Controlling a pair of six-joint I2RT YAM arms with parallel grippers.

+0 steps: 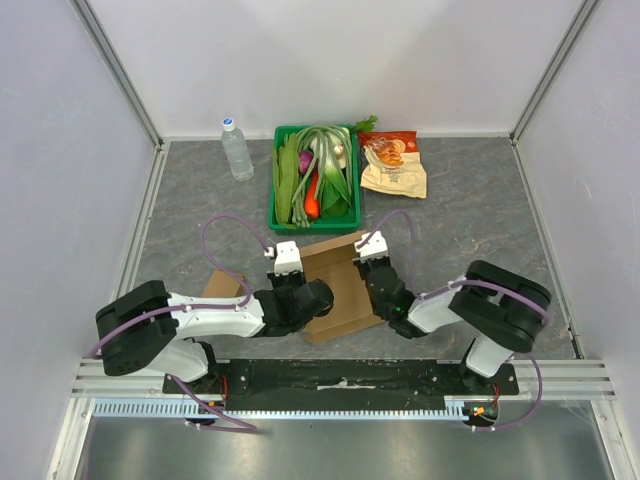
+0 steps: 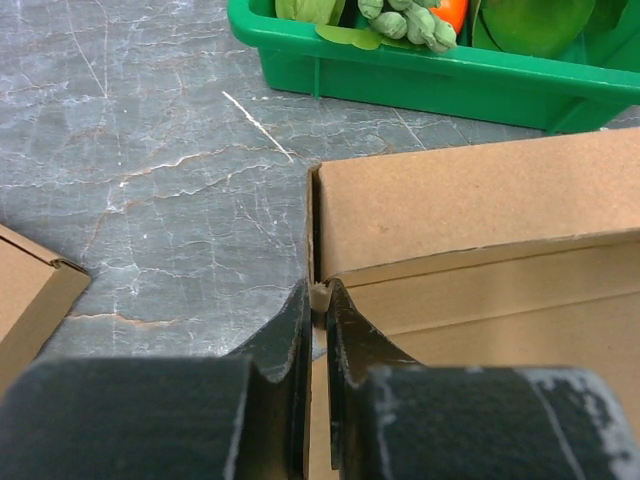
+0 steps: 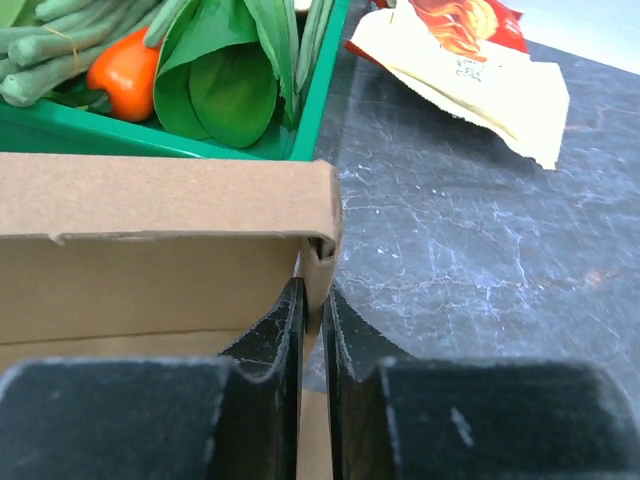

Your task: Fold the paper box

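The paper box [image 1: 340, 285] is brown cardboard, lying part-folded on the grey table between my two arms. Its far wall stands up [image 2: 470, 200] in the left wrist view and again [image 3: 150, 200] in the right wrist view. My left gripper [image 1: 287, 262] is at the box's left far corner, its jaws [image 2: 318, 290] shut on the thin left side wall. My right gripper [image 1: 370, 255] is at the right far corner, its jaws [image 3: 313, 292] shut on the right side wall just below the folded corner.
A green tray [image 1: 275, 180] of vegetables stands just beyond the box, its wall close ahead [image 2: 420, 70]. A water bottle [image 1: 236, 148] stands at back left, a snack bag [image 1: 393, 165] at back right. A loose cardboard piece [image 1: 222, 287] lies left of the box.
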